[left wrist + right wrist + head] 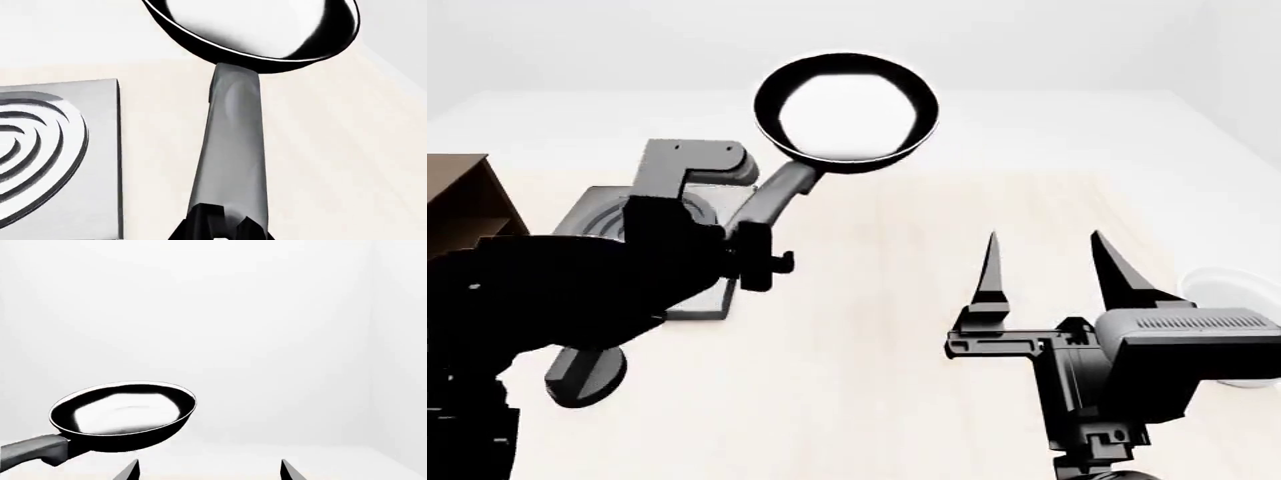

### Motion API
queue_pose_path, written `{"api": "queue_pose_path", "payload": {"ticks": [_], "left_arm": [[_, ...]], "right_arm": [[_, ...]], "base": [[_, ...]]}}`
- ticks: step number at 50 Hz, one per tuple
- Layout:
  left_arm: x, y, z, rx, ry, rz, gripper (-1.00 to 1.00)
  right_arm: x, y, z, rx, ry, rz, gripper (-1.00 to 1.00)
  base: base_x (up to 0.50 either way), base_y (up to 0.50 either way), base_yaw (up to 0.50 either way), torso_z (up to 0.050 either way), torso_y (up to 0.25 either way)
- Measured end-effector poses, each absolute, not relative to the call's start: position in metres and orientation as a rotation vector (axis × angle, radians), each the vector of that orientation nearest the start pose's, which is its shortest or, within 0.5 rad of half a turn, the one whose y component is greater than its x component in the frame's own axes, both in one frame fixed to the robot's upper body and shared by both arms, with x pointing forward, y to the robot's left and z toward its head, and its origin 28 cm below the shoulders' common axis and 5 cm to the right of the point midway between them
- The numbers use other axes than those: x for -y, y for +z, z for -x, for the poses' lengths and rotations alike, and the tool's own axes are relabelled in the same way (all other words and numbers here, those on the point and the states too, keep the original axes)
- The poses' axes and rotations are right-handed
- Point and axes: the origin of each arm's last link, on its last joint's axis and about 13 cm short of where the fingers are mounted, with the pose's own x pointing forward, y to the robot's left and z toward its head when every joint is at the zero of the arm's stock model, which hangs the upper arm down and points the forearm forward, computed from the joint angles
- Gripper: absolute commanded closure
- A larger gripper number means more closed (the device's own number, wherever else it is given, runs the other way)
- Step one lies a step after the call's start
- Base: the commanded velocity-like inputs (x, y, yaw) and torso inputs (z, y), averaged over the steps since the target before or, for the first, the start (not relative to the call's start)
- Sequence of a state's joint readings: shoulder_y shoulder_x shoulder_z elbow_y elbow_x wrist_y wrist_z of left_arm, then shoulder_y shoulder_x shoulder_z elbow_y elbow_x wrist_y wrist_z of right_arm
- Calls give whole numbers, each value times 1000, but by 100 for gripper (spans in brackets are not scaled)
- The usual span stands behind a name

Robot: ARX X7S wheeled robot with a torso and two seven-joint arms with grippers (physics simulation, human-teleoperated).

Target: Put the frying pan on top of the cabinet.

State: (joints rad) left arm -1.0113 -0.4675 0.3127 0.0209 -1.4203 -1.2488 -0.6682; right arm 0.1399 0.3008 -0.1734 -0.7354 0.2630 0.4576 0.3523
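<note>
The frying pan [847, 105] is black with a glossy inside and a long grey handle, held up in the air above the table. My left gripper [754, 250] is shut on the handle's end; in the left wrist view the handle [233, 140] runs from the gripper [223, 225] up to the pan. The pan also shows in the right wrist view [123, 415], raised against the white wall. The brown cabinet [461, 200] shows only as a corner at the far left, mostly behind my left arm. My right gripper [1054, 265] is open and empty, right of the pan.
A grey square hob [667, 225] with concentric rings lies on the light wooden table [881, 330] under my left arm; it also shows in the left wrist view [47, 155]. A small white bowl [1234, 290] sits at the right edge, beside my right arm.
</note>
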Motion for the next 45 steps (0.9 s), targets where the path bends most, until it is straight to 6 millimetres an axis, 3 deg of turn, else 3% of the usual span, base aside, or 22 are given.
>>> {"api": "queue_pose_path", "payload": {"ticks": [4, 13, 21, 28, 45], "left_arm": [[-228, 260, -312, -464, -232, 74, 100], [-251, 332, -370, -406, 15, 190, 100], [-286, 364, -386, -368, 293, 246, 100], [-310, 369, -386, -385, 525, 254, 100], [-354, 345, -381, -488, 888, 385, 100]], "right_arm": [[97, 154, -200, 351, 2, 18, -100], [97, 154, -201, 350, 3, 17, -100], [97, 154, -201, 349, 3, 14, -100], [98, 154, -201, 346, 3, 13, -100], [98, 154, -201, 348, 3, 14, -100]], "base": [[0, 0, 0, 0, 3], [0, 0, 1, 0, 2], [0, 0, 0, 0, 1], [0, 0, 0, 0, 1], [0, 0, 0, 1, 1]]}}
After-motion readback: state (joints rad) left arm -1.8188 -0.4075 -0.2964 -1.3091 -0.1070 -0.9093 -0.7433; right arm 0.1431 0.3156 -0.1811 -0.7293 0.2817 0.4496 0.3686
